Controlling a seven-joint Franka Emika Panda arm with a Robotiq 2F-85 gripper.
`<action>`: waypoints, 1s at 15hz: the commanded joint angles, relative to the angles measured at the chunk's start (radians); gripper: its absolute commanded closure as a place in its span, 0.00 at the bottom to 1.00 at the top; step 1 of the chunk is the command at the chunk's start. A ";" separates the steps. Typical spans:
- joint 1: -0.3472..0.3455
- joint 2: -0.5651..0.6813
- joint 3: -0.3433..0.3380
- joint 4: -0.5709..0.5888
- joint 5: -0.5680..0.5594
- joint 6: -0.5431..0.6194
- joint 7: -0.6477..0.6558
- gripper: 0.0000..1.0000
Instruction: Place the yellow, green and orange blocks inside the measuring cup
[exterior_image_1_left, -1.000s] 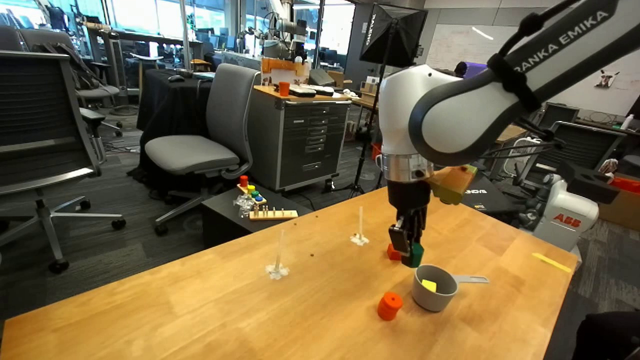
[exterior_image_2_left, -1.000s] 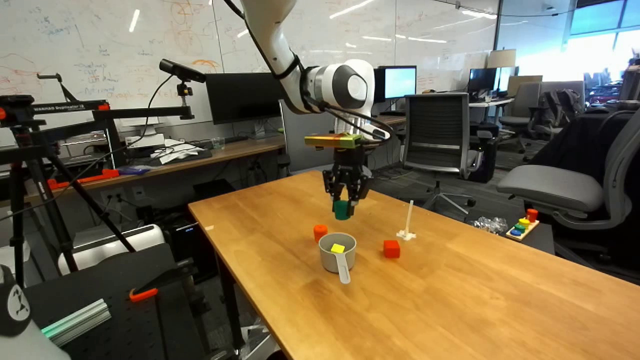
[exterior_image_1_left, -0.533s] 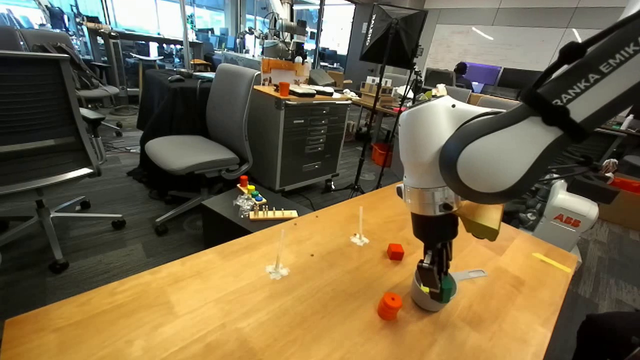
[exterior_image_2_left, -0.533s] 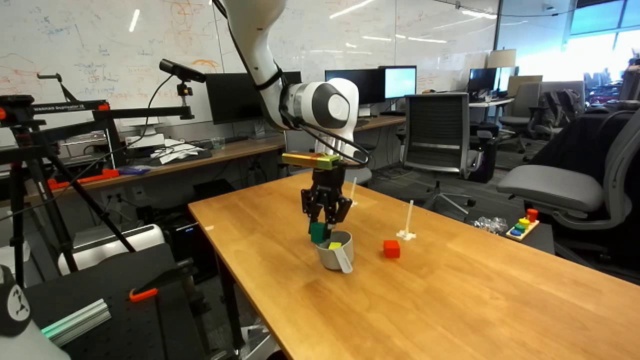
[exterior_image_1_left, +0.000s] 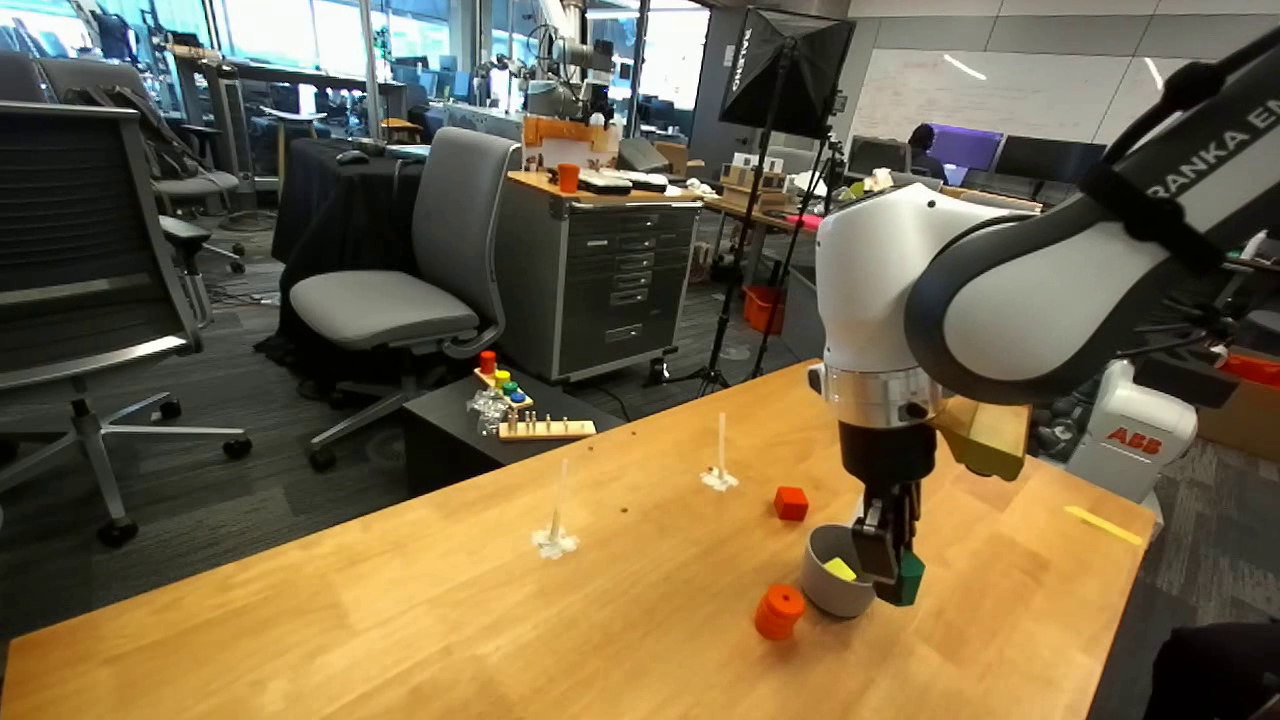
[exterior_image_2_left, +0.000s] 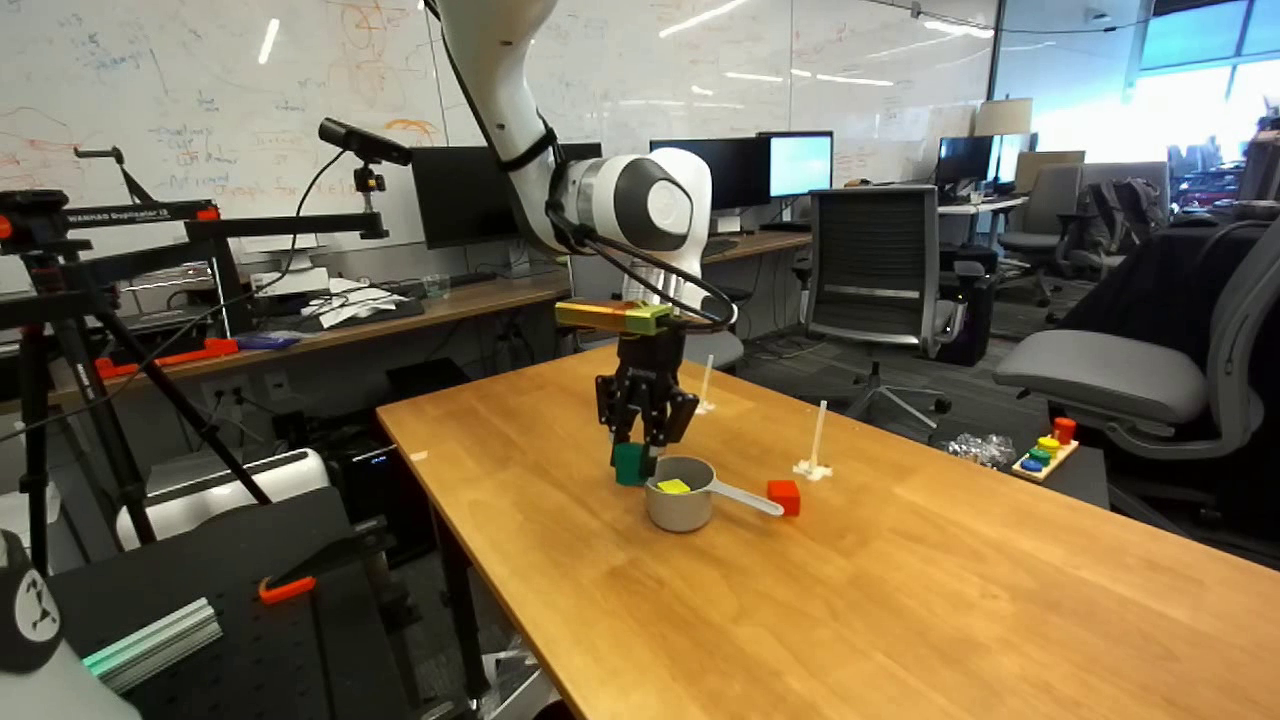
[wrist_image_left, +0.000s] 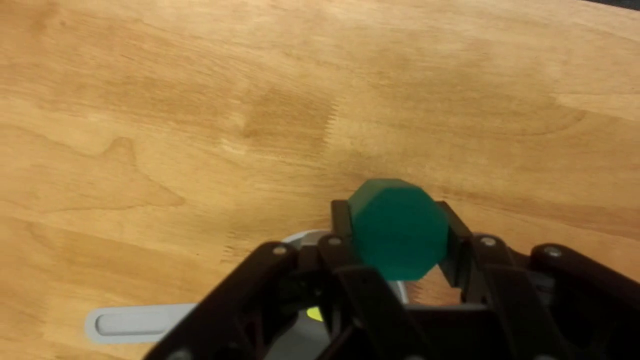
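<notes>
My gripper (exterior_image_1_left: 887, 558) is shut on the green block (exterior_image_1_left: 910, 580), an eight-sided piece. It holds the block low beside the grey measuring cup (exterior_image_1_left: 835, 603), outside the rim; whether they touch I cannot tell. In an exterior view the gripper (exterior_image_2_left: 634, 455) and green block (exterior_image_2_left: 628, 466) are at the cup's (exterior_image_2_left: 680, 513) far left. In the wrist view the block (wrist_image_left: 400, 235) sits between both fingers, which hide much of the cup; its handle (wrist_image_left: 140, 323) shows. The yellow block (exterior_image_1_left: 840, 569) lies inside the cup. The orange block (exterior_image_1_left: 780, 612) stands on the table near the cup, hidden in the other exterior view.
A red cube (exterior_image_2_left: 784, 497) lies on the table close to the cup's handle tip. Two thin upright sticks (exterior_image_1_left: 721, 445) are taped to the table. The table's edge (exterior_image_2_left: 420, 480) runs well away from the gripper.
My gripper has carried the green block down to the cup and past its rim. The cup has shifted and turned, its handle swinging toward the red cube. The block stays held.
</notes>
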 joint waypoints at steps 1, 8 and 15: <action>-0.015 -0.038 0.006 -0.022 0.013 0.007 0.001 0.82; -0.029 -0.005 0.000 0.035 0.010 0.010 -0.008 0.82; -0.028 0.041 -0.008 0.131 0.008 0.002 0.004 0.32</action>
